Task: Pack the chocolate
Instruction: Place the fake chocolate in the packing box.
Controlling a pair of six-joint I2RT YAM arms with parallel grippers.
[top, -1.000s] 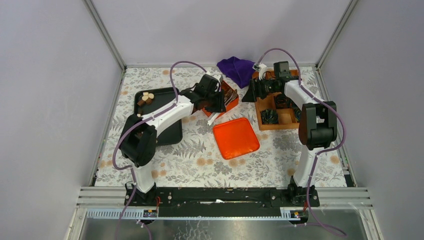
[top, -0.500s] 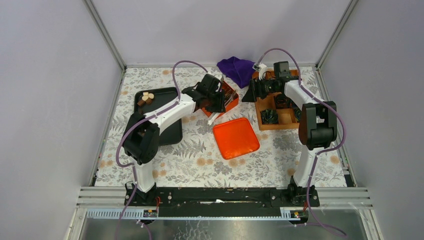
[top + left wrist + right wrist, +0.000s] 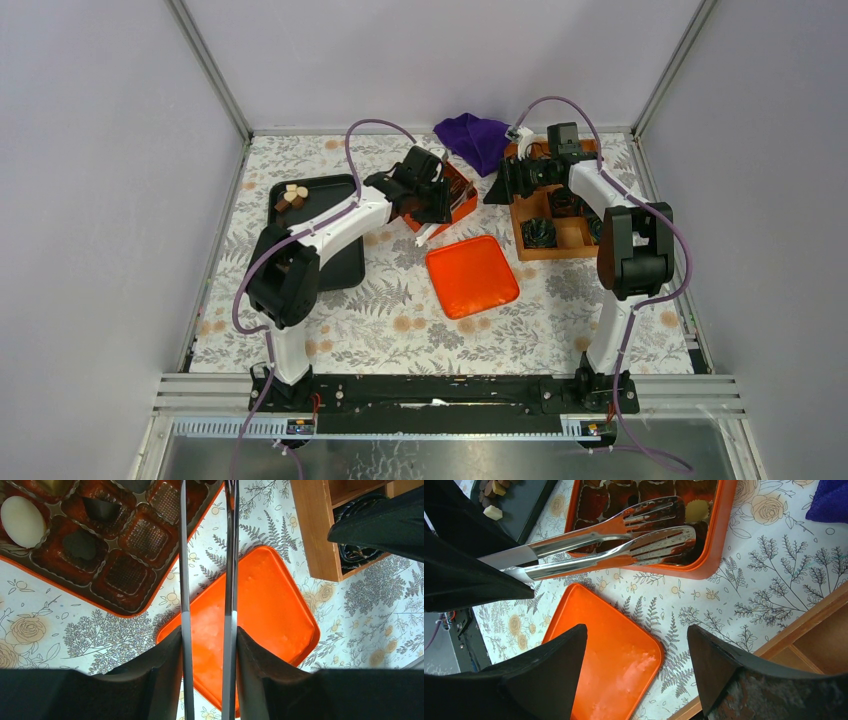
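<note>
My left gripper [image 3: 206, 642] is loosening slightly on the tongs [image 3: 659, 542] over the chocolate box [image 3: 716, 525] top-centre, probably a drop-off; right gripper [image 3: 634, 630] is gaping, empty.

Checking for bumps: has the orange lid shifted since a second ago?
No. The orange lid sits just as before, same gap to the wooden box.

Brown chocolate pieces [image 3: 293, 194] lie on a black tray [image 3: 325, 190] at left. An orange plastic lid [image 3: 472, 275] lies before an orange compartmented box [image 3: 125, 575].

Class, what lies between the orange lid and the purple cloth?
The orange compartment box, with tongs held by the left gripper reaching into it; the right wrist view shows this best.
</note>
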